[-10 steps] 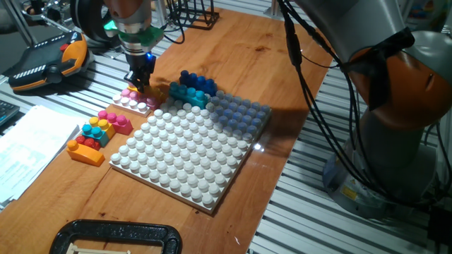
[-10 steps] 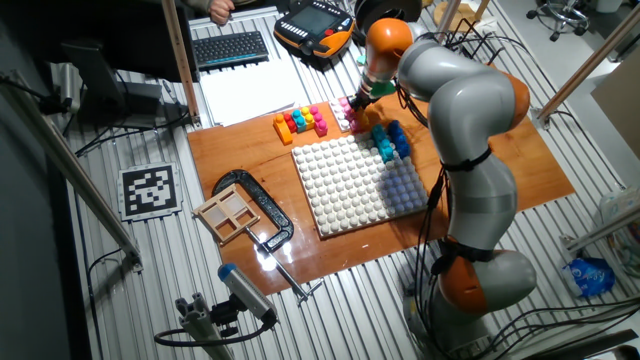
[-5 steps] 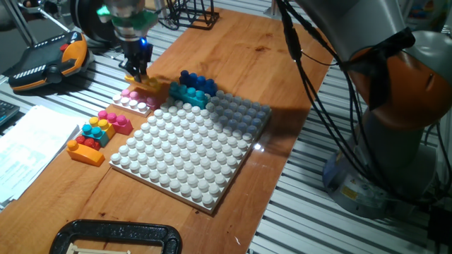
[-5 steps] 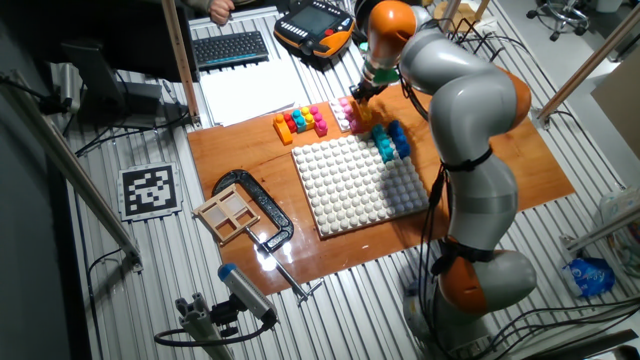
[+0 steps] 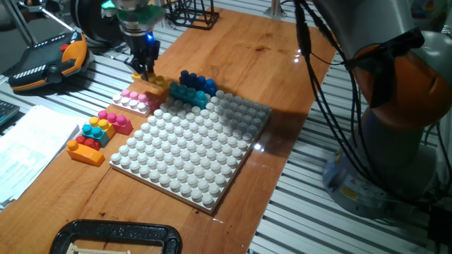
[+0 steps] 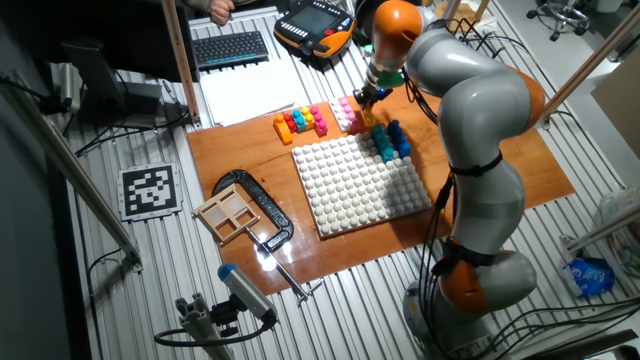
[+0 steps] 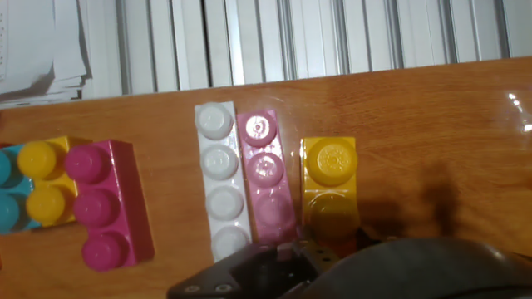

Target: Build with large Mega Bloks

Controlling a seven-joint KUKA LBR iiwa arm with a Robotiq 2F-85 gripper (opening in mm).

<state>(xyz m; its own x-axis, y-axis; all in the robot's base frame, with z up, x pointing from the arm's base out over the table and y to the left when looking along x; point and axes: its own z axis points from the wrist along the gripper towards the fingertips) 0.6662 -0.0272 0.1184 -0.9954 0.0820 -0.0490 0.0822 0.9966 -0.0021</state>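
Landmark: white baseplate (image 5: 191, 152), square on the wooden tabletop (image 5: 275, 63). Left of it, one small cluster (image 5: 95, 134) of orange, cyan, yellow and magenta bricks. At its far-left corner, one white brick (image 7: 219, 178) and one pink brick (image 7: 266, 178) side by side, with one yellow brick (image 7: 330, 187) just right of them. Above that yellow brick, gripper (image 5: 145, 69), jaws closed on it. Further right, one cyan and dark blue stack (image 5: 193, 88) at the far edge. Bare wood beyond.

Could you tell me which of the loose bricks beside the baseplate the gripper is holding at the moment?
The yellow-orange brick: the gripper grips its middle, beside the light pink brick and white brick.
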